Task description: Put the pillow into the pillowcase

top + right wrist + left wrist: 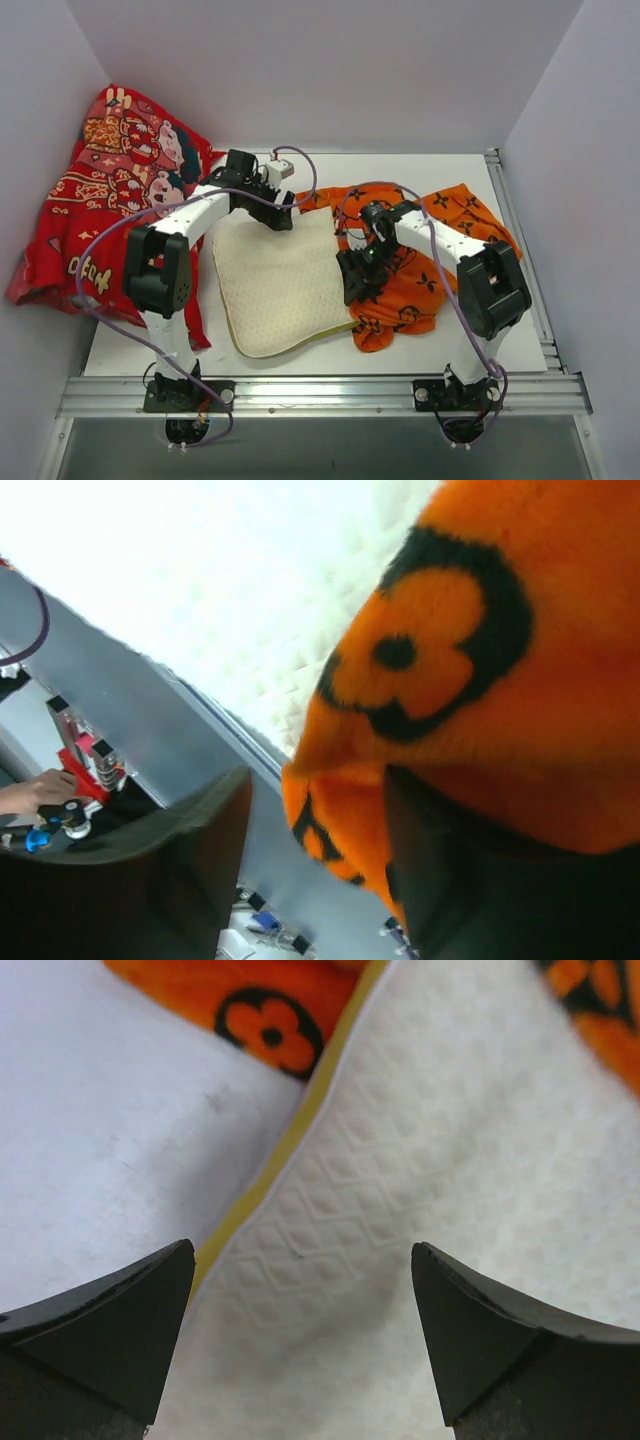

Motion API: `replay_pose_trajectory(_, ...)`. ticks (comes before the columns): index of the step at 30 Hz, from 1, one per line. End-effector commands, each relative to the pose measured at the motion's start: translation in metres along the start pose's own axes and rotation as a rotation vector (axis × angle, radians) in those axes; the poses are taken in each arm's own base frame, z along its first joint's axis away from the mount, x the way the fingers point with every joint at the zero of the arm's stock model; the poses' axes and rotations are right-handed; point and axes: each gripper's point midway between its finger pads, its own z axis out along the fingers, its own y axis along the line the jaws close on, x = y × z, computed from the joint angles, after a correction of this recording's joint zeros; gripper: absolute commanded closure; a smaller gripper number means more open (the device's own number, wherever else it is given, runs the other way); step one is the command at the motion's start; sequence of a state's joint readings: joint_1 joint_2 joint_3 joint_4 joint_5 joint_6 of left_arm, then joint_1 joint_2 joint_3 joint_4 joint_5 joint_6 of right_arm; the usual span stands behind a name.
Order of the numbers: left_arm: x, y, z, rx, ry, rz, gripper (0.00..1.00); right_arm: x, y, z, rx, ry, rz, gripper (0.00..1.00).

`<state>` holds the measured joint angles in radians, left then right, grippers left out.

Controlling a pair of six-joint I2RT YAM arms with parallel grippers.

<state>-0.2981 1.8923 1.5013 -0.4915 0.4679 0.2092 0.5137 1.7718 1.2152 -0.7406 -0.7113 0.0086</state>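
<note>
Black jaws of the left gripper (300,1250) stand apart over the pillow's (450,1160) yellow-banded far edge, gripping nothing. The pillow lies flat on the table (400,170), its right side touching the pillowcase (480,630). The right gripper (315,780) is also parted, with orange cloth beyond and between its fingers, so opening the mouth seems the step in hand; next the left should pinch that edge and feed it rightward.

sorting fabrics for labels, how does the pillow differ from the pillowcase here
The pillow is cream-white with a diamond texture; the pillowcase is orange with black flower motifs. The pillow lies flat, the pillowcase rumpled. The pillow has a yellow-green edge band; the pillowcase shows none. Both rest on the table, touching.
</note>
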Motion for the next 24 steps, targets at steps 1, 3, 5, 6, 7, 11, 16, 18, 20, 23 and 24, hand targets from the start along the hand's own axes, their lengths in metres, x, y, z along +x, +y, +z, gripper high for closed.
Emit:
replay_pose_trajectory(1, 0.034, -0.016, 0.004, 0.148, 0.132, 0.102, 0.03, -0.017, 0.02, -0.06, 0.005, -0.117, -0.08, 0.42)
replay_pose_trajectory(3, 0.046, -0.021, 0.009, 0.198, 0.148, 0.111, 0.03, -0.054, 0.024, -0.097, 0.034, -0.257, -0.139, 0.35)
replay_pose_trajectory(5, 0.052, -0.028, 0.015, 0.253, 0.148, 0.115, 0.03, -0.083, 0.009, -0.125, 0.093, -0.358, -0.129, 0.34)
replay_pose_trajectory(6, 0.05, -0.037, 0.015, 0.304, 0.13, 0.116, 0.11, -0.102, 0.011, -0.145, 0.115, -0.425, -0.149, 0.34)
replay_pose_trajectory(7, 0.048, -0.041, 0.017, 0.328, 0.12, 0.123, 0.18, -0.119, -0.009, -0.153, 0.178, -0.46, -0.124, 0.31)
replay_pose_trajectory(11, 0.029, -0.062, 0.019, 0.38, 0.068, 0.268, 0.67, -0.171, -0.05, -0.177, 0.327, -0.551, -0.078, 0.33)
replay_pose_trajectory(16, 0.021, -0.09, 0.023, 0.375, 0.052, 0.443, 0.9, -0.228, -0.079, -0.166, 0.352, -0.607, -0.067, 0.32)
replay_pose_trajectory(18, 0.022, -0.095, 0.025, 0.382, 0.054, 0.475, 0.95, -0.24, -0.084, -0.156, 0.342, -0.609, -0.076, 0.31)
replay_pose_trajectory(20, 0.023, -0.099, 0.028, 0.382, 0.054, 0.494, 0.97, -0.256, -0.093, -0.143, 0.332, -0.621, -0.066, 0.29)
replay_pose_trajectory(23, 0.019, -0.102, 0.029, 0.383, 0.04, 0.503, 0.98, -0.263, -0.103, -0.12, 0.337, -0.587, -0.077, 0.27)
replay_pose_trajectory(24, 0.018, -0.102, 0.028, 0.381, 0.039, 0.505, 0.99, -0.261, -0.104, -0.113, 0.326, -0.571, -0.074, 0.26)
